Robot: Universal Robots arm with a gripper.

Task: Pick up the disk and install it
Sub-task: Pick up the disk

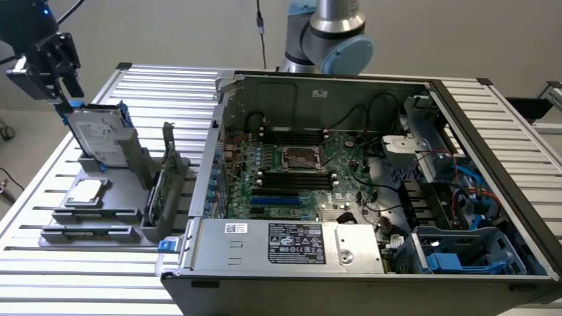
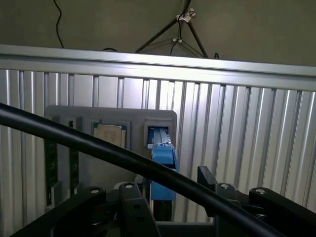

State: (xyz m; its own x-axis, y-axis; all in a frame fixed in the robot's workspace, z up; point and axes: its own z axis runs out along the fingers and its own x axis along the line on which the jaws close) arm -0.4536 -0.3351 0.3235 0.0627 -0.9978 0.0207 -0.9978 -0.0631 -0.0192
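The disk [image 1: 99, 137] stands on edge in a slot of the grey holder [image 1: 123, 172] at the exterior view's left, silver with a white label and a bright blue carrier around it. My gripper [image 1: 67, 91] hangs just above the disk's upper far corner, pointing straight down, with its jaws open. In the wrist view the disk [image 2: 161, 160] appears edge-on as a blue strip. The black fingers [image 2: 124, 196] stand apart on either side of the strip, and the gripper [image 2: 170, 197] holds nothing.
The holder also carries a small square silver chip [image 1: 86, 192] and a thin green card [image 1: 158, 189] standing on edge. An open computer case [image 1: 351, 164] takes up the exterior view's right, with a blue-lined bay [image 1: 449, 261] at its near corner. A black cable [image 2: 98, 148] crosses the wrist view.
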